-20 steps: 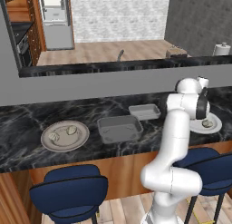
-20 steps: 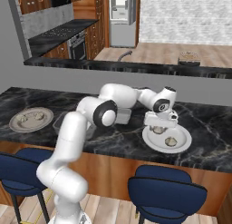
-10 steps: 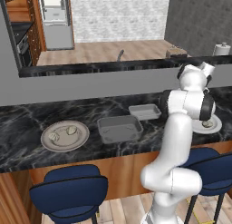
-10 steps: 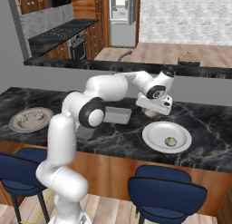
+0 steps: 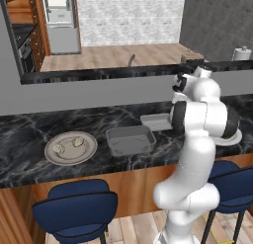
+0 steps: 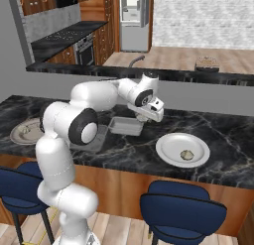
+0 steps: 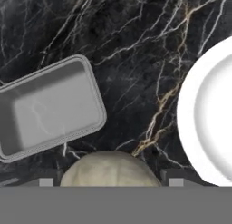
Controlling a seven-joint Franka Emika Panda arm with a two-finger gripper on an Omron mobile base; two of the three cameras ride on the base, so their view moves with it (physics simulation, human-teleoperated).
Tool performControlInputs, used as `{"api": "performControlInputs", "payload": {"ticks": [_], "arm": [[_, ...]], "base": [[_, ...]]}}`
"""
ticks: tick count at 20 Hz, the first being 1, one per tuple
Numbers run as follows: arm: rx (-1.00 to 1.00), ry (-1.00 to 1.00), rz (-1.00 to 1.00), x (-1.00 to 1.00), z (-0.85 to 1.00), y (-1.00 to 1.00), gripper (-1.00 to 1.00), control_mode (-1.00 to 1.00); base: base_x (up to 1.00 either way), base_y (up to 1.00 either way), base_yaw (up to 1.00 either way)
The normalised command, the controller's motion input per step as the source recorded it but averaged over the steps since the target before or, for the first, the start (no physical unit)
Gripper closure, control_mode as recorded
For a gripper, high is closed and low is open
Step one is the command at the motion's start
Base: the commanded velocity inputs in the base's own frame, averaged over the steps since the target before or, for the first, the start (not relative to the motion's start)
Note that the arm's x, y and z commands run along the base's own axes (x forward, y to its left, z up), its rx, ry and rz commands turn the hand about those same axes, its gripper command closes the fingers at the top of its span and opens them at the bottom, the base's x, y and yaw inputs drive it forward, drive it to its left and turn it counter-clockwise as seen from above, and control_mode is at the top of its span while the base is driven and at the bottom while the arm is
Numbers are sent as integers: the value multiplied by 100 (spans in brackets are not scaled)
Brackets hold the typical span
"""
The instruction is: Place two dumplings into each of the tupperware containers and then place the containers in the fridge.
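Gripper (image 6: 149, 115) hung above the black marble worktop (image 6: 223, 135), just beside the smaller grey container (image 6: 125, 125) and between it and the white plate (image 6: 182, 150). In the hand view its two fingertips (image 7: 45, 182) were pinched on a pale dumpling (image 7: 111, 169), which sat low between them.

Smaller container (image 7: 50, 107) lay on the worktop (image 7: 136, 46) in the hand view; its inside was bare grey. White plate (image 7: 210, 114) rim was near the container but apart from it.

Larger, darker container (image 5: 129, 141) stood close beside the smaller container (image 5: 156, 122), towards the beige plate; nothing visible inside it. Beige plate (image 5: 71, 148) lay well apart from the smaller container, past the larger one, carrying two dumplings (image 5: 77, 142).

White plate held one dumpling (image 6: 186, 154) near its middle.

Fridge (image 5: 61, 21) stood open, well beyond the smaller container, across the far counter (image 5: 99, 74) and wooden floor. White shelves showed inside; contents too small to tell.
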Motion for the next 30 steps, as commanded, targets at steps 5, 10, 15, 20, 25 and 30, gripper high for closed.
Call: {"api": "performControlInputs", "payload": {"ticks": [5,10,15,20,25,30], "arm": [[-14,12,-19,19,0,63,100,-100],[-10,7,-10,36,-1,46,100,-100],[-3,4,-1,50,-6,16,100,-100],[-1,8,0,41,-32,4,100,-100],[0,5,0,31,-39,5,100,-100],[0,1,0,29,-38,7,100,-100]], "base": [[0,0,0],[0,0,0],[0,0,0],[0,0,0],[0,0,0],[0,0,0]]}}
